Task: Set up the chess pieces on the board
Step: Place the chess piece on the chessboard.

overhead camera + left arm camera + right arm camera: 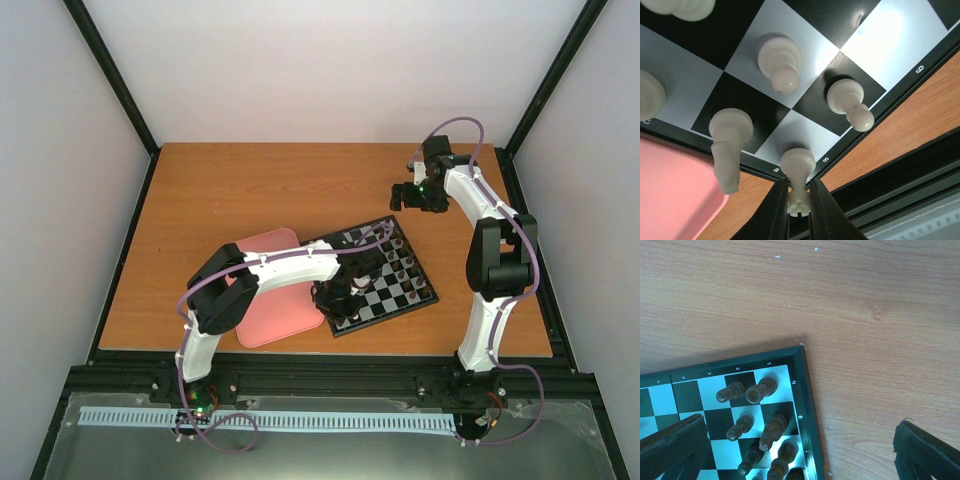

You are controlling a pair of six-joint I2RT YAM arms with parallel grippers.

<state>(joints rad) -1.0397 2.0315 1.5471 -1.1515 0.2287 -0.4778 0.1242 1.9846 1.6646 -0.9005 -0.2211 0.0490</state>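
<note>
My left gripper (799, 207) is shut on the crenellated top of a cream rook (798, 167), whose base sits at the board's (900, 95) near corner square by the rim marks "a" and "8". Whether the base rests on the square I cannot tell. Beside it stand a cream knight (729, 150) and two cream pawns (782, 62) (850, 100). In the top view the left gripper (338, 298) is over the board's (385, 318) left side. My right gripper (412, 195) hangs open beyond the far corner, its fingers (675, 445) spread wide with nothing between them.
Dark brown pieces (760, 390) fill the board's right-hand rows (400, 265). A pink tray (270, 300) lies against the board's left edge, under the left arm. The black frame rail (900, 175) runs close to the board's near corner.
</note>
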